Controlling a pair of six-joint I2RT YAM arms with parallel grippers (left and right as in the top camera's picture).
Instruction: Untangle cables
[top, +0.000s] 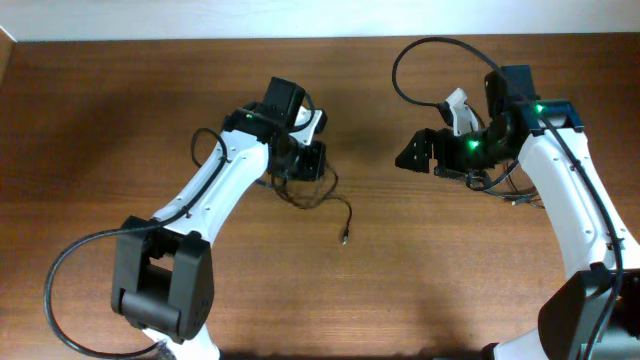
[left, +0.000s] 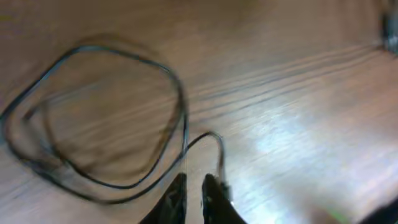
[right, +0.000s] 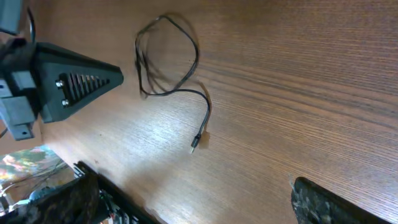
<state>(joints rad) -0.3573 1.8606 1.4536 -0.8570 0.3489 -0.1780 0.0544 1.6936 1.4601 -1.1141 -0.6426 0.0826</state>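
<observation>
Cables (top: 300, 205): thin black cord in a loose loop at centre frame overhead, lying on the brown wooden table (top: 100, 120). Left arm (top: 215, 190) comes in from lower left, right arm (top: 575, 200) from the right edge. Left gripper (top: 303, 160) is raised above the loop's upper edge. The wrist view is blurred, with the fingers (left: 176, 202) nearly together and a strand running to the slit; cannot tell if it is pinched. Right gripper (top: 410, 153) is at upper right, well apart from the cord, spread wide and empty. Silvery plug (top: 344, 238) lies free, below-right of the loop.
</observation>
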